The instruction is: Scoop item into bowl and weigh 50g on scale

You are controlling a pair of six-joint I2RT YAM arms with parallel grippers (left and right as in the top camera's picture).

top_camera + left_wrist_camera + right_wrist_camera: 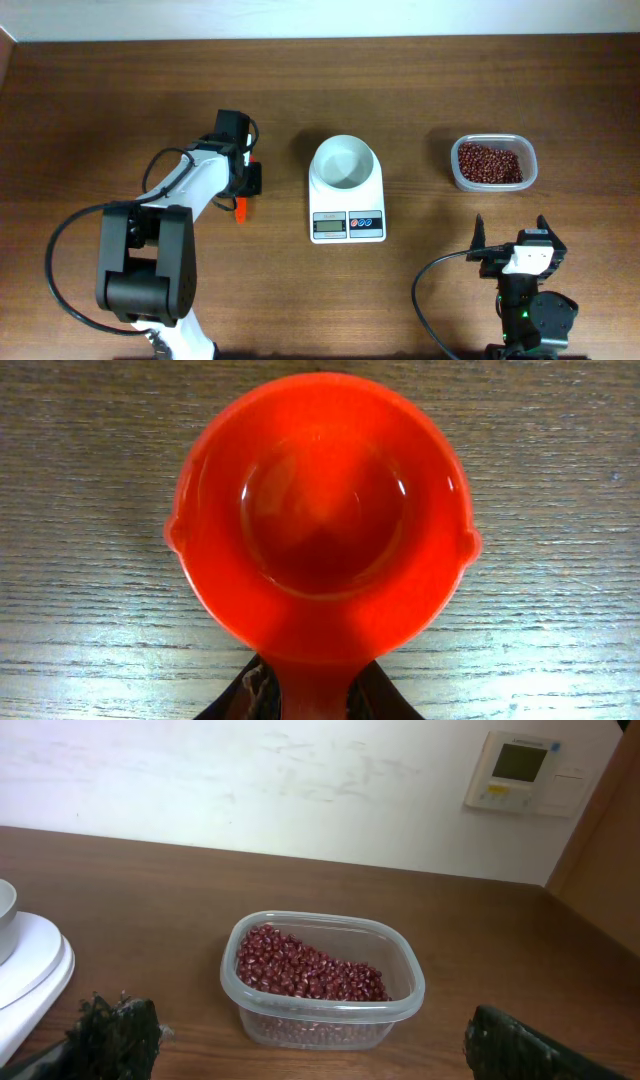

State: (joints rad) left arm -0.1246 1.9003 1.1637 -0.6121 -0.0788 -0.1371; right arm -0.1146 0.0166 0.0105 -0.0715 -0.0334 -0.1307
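Left fingers (238,702) flank the scoop (320,510) handle, left of the scale (347,225); I cannot tell if they clamp it. A loose hold could let it twist and spill. Right fingers (115,1035) gape, empty, near the tub (400,1010) of beans (305,970). The bowl (345,150) sits on the scale.

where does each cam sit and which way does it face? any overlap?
Overhead: above the table, looking straight down; left gripper and right gripper show, with scale, bowl and tub of beans.
Left wrist: above the red scoop, looking down into it; fingers flank its handle at the bottom edge.
Right wrist: low over the table, facing the tub and back wall; open fingers in both bottom corners.
Shared: overhead and right wrist both catch tub, beans, scale; overhead and left wrist, the scoop.
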